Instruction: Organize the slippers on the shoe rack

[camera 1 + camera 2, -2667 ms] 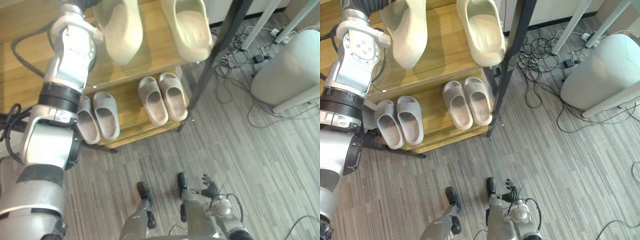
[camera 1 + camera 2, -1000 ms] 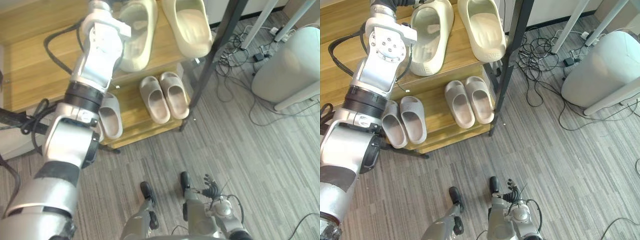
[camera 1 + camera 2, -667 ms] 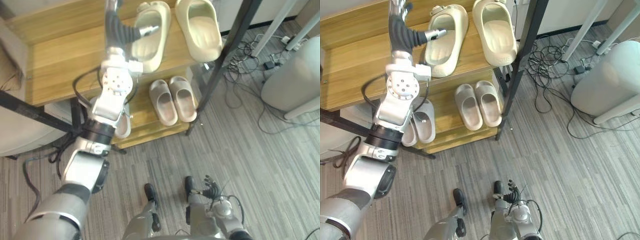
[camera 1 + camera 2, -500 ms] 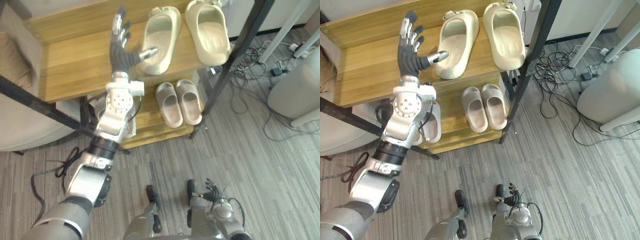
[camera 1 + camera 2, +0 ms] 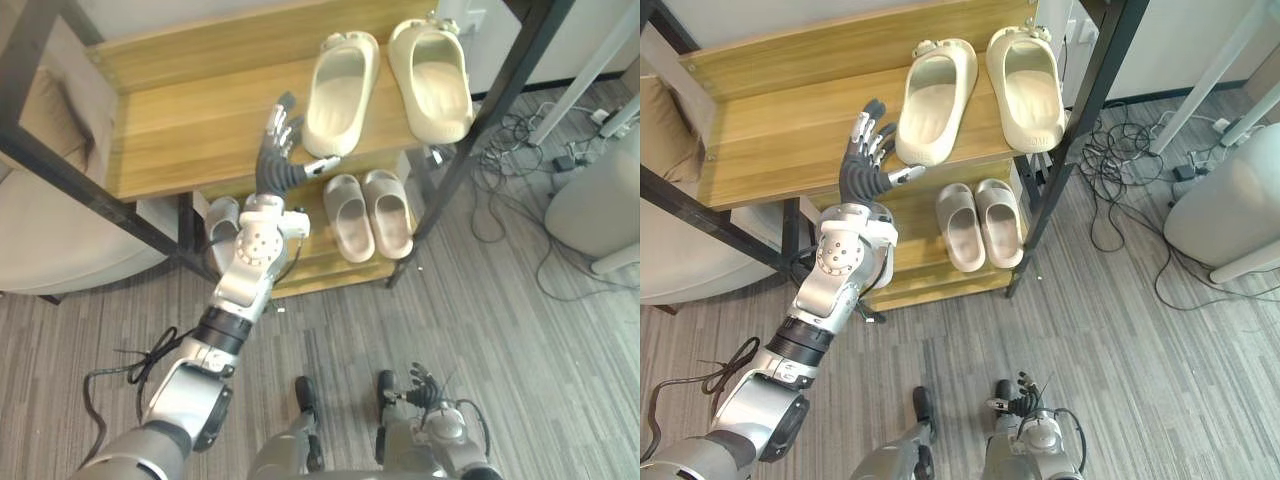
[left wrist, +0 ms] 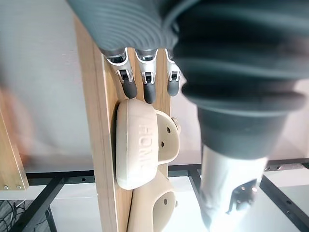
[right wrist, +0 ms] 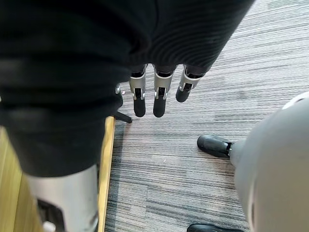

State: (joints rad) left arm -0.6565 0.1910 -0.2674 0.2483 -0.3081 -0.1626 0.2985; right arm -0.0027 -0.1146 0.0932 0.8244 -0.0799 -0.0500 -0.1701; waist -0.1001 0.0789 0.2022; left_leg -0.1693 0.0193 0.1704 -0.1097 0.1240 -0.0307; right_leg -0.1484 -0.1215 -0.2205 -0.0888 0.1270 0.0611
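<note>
In the left eye view, a pale wooden shoe rack with a black metal frame (image 5: 170,120) carries two cream foam slippers side by side on its upper shelf. The left cream slipper (image 5: 340,80) and the right cream slipper (image 5: 432,75) both have their long axes running from the shelf's front edge to its back. A pair of grey-beige foam slippers (image 5: 368,212) sits on the lower shelf. The left hand (image 5: 272,165) hangs released and empty, fingers spread, at the shelf's front edge. The left cream slipper lies just beside it, ahead and to the right.

The right eye view shows the same gap between thumb and slipper.

In the left wrist view, straight fingers (image 6: 145,89) point at the slipper's near end without clasping it.

In the right wrist view, the right hand (image 7: 154,96) dangles relaxed over grey striped carpet (image 7: 169,183). It is well apart from the rack, so the left hand looks better placed for any nudge.
</note>
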